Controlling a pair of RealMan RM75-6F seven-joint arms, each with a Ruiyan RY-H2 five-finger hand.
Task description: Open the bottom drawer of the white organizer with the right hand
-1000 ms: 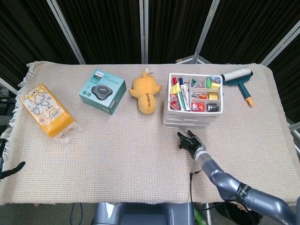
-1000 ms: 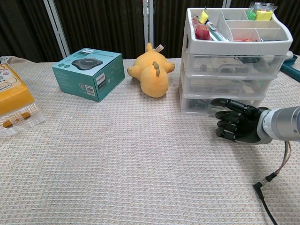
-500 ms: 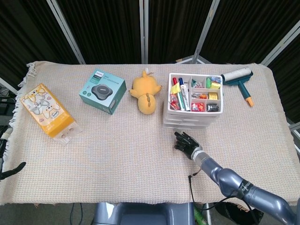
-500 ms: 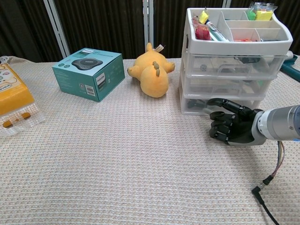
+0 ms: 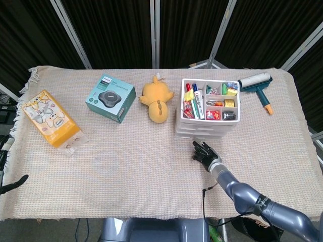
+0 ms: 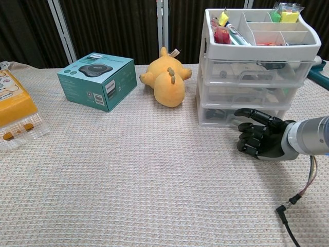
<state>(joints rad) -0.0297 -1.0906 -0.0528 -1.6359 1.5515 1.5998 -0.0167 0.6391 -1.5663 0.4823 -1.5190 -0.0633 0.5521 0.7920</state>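
Right hand (image 6: 263,140): black, low over the bench, just in front of the white organizer's bottom drawer; in the head view it sits at (image 5: 205,153), a little toward the near edge from the organizer.
Fingers (image 6: 250,138): curled in toward the palm and holding nothing, with one stretched up toward the drawer front; whether its tip touches the drawer I cannot tell.
White organizer (image 6: 255,51): stands on the far right part of the bench, three clear drawers stacked under an open top tray; seen from above at (image 5: 179,125).
Bottom drawer (image 6: 216,116): pushed in, its front level with the drawers above it.
Top tray: split into small compartments, holding markers and small colourful bits.
Left hand (image 5: 11,182): only a dark tip shows at the left edge of the head view, over the bench's left edge; how its fingers lie I cannot tell.
Yellow plush toy (image 5: 156,98): lying just left of the organizer, near but apart from it.
Teal box (image 5: 110,98): left of the plush toy, with a round dark device pictured on its lid.
Yellow packet (image 5: 49,117): far left of the bench, lying at an angle.
Lint roller (image 5: 257,84): at the far right corner, behind and right of the organizer.
Bench (image 5: 126,166): covered with a beige woven cloth.
Black cable (image 6: 289,221): trails on the cloth beneath the right forearm.
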